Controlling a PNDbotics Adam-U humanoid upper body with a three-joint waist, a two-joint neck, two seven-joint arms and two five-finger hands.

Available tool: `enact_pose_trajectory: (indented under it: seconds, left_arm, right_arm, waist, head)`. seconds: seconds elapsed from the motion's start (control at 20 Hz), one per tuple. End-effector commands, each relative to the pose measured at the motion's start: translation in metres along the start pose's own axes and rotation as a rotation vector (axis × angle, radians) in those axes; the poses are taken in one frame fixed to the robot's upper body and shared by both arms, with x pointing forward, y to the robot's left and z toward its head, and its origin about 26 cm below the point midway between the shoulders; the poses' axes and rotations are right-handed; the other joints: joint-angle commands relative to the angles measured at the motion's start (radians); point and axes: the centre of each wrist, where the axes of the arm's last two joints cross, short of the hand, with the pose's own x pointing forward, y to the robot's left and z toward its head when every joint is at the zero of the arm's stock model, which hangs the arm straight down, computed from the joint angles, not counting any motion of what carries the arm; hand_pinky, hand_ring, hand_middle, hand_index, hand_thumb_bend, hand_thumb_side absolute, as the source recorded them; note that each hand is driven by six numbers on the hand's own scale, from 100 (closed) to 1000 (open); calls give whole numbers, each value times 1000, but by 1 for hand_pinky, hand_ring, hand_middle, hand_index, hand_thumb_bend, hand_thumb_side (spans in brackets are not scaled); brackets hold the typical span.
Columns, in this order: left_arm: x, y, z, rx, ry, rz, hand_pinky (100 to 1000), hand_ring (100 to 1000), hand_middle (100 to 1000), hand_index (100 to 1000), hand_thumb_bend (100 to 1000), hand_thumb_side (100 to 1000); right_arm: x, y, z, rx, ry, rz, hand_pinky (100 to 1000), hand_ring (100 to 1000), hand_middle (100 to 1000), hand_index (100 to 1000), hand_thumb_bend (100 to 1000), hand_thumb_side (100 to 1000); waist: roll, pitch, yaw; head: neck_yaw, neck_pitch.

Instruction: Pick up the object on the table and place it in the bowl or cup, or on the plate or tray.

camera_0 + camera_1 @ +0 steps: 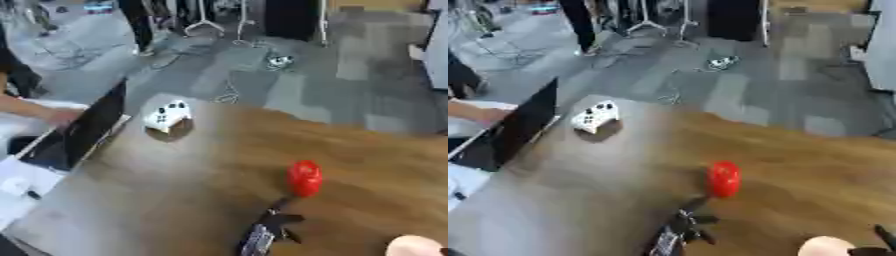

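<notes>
Blurred throughout. On the wooden table (376, 165), a red object (304, 177), rounded and upright, standing a little right of centre toward 5 o'clock. Just below it, at 6 o'clock, a black and silver hand (269, 229) rising from the bottom edge, one dark finger stretched up toward 12 o'clock and reaching the red object's lower rim, seemingly touching it, though contact blurred. Other fingers (696, 222) spread out sideways, straight rather than curled, holding nothing. Impossible to say from the arm's entry near bottom centre whether left or right; taken here as the left, coming up slightly from the 7 o'clock side. At the bottom right corner, 5 o'clock, a pale rounded shape (415, 246), too blurred to name, with a dark bit (883, 235) beside it in the right eye view that may be part of the other hand; fingers there not readable. Farther up the table at 10 o'clock, well apart from the red object, a white game controller (168, 115) lying on a small dark round patch. At 9 o'clock, an open laptop (83, 132) with a dark screen, and a person's hand (61, 117) at its far edge. Beyond the table, at 12 o'clock, grey carpet floor (289, 85) with cables.
</notes>
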Motion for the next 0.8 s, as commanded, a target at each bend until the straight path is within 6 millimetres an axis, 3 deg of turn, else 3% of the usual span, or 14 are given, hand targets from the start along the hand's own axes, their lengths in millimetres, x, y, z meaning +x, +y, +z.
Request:
enact_pose_trajectory:
  seconds: [0.05,0.3,0.6,0.8]
  left_arm:
    - [-15,-6,18,8,70,2,559,794,924,963,276,1000]
    - [-15,-6,18,6,72,-4,554,785,916,959,274,1000]
    - [-15,-3,17,1,68,-29,532,767,905,948,285,1000]
    - [-7,11,0,-42,34,-157,477,727,885,941,328,872]
  right_arm:
    - [9,-3,-5,14,-38,17,615,738,627,1000,100,1000]
    - [10,-3,-5,21,-39,20,613,734,626,1000,100,995]
    - [9,-4,-4,22,-36,26,603,727,617,1000,100,982]
    - [8,-7,0,27,-32,42,599,722,608,1000,100,971]
  waist:
    - [-3,3,-7]
    - [-2,3,-9]
    - [0,-1,-13]
    - [6,-5,-15]
  head:
    - [-2,-13]
    - [-2,-23]
    - [-1,-5]
    - [1,7]
